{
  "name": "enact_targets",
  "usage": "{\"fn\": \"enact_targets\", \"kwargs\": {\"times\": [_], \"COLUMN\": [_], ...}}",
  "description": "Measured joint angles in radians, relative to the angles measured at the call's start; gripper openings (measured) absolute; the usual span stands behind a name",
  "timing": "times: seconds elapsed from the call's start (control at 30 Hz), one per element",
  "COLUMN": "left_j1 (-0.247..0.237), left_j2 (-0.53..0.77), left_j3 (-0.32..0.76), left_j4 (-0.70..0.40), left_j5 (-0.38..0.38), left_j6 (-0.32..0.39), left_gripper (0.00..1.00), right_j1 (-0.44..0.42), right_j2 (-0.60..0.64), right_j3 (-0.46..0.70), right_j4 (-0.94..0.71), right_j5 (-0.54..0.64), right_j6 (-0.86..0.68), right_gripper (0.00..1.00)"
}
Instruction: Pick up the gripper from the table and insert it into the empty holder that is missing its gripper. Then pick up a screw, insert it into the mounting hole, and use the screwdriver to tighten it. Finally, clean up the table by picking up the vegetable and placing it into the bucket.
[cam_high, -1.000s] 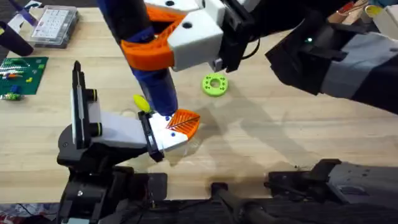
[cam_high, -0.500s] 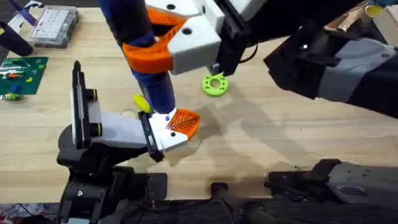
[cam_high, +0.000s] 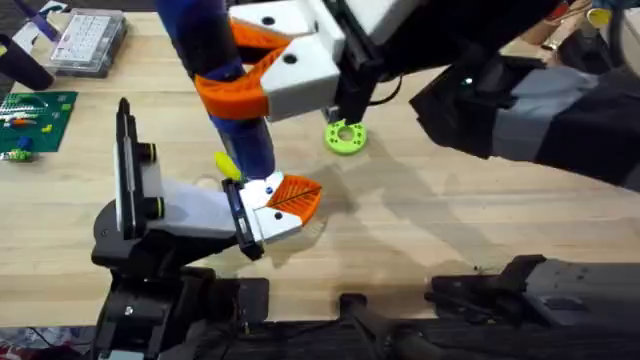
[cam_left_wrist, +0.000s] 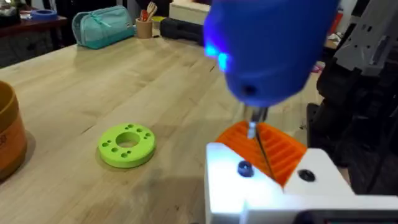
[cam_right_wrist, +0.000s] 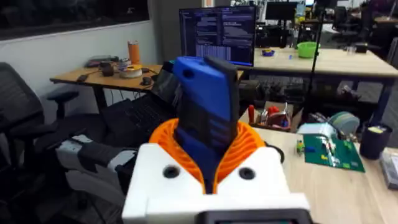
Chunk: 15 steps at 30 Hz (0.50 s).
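The right gripper (cam_high: 262, 72) is squeezing the blue screwdriver (cam_high: 240, 120) between its orange pads and holding it straight up. Its thin tip (cam_left_wrist: 256, 134) is pointing down at the white part with the orange ribs (cam_high: 285, 203) at the end of the left arm. The left fingers are closed together. The yellow vegetable (cam_high: 226, 165) is lying on the table (cam_high: 420, 230) just beside the screwdriver. The green ring (cam_high: 345, 136) is lying nearby.

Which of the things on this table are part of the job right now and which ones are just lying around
In the job: screwdriver, held by the right gripper; left gripper; vegetable.
Lying about: green ring, circuit board, parts box.
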Motion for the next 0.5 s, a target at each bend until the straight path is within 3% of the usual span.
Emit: {"fn": "enact_targets", "kwargs": {"times": [0.5], "left_j1": [0.0], "left_j2": [0.0], "left_j3": [0.0], "left_j4": [0.0], "left_j5": [0.0], "left_j6": [0.0], "left_gripper": [0.021], "right_j1": [0.008], "right_j2": [0.014], "right_j3": [-0.002], "right_j4": [0.001], "right_j5": [0.007], "right_j6": [0.0], "right_gripper": [0.045]}}
